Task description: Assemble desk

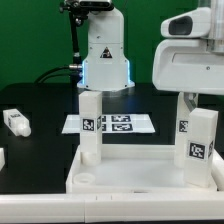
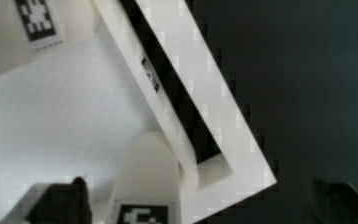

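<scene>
The white desk top (image 1: 130, 172) lies flat at the front, rim up. One square leg (image 1: 90, 125) stands upright at its corner on the exterior view's left. A second tagged leg (image 1: 200, 140) stands at the corner on the exterior view's right. My gripper (image 1: 200, 100) hangs right above that leg, jaws open and straddling its top. In the wrist view the leg's lower part shows between my dark fingers (image 2: 60, 200), close to one and well apart from the other. The desk top's rim (image 2: 194, 110) and the other leg (image 2: 43, 25) also show there.
The marker board (image 1: 115, 123) lies behind the desk top. A loose leg (image 1: 17, 122) lies on the black table at the exterior view's left, and another white part (image 1: 2, 157) shows at the left edge. The robot base (image 1: 105, 55) stands at the back.
</scene>
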Controlling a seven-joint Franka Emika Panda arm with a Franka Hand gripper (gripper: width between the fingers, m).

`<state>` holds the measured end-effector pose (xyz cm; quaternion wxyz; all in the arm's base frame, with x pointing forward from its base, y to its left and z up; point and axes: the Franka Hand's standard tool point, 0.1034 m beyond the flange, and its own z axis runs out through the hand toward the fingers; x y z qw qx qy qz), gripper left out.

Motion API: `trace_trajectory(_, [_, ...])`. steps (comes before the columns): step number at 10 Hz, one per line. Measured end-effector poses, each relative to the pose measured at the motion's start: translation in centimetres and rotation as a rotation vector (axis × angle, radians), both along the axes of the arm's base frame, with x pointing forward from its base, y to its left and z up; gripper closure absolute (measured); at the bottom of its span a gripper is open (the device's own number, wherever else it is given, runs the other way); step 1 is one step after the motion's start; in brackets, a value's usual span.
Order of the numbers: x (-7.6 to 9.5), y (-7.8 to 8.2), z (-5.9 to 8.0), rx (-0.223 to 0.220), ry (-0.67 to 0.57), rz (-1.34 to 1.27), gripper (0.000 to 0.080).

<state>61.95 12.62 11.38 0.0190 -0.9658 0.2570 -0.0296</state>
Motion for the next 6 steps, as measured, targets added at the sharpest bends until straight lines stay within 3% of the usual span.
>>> trace_trajectory(2, [1.5,-2.6,0.7,0.001,-0.02,-0.041,0.016])
trace_trajectory(6, [2.0,-3.4,0.2,-0.008,-0.019,-0.05,0.0151])
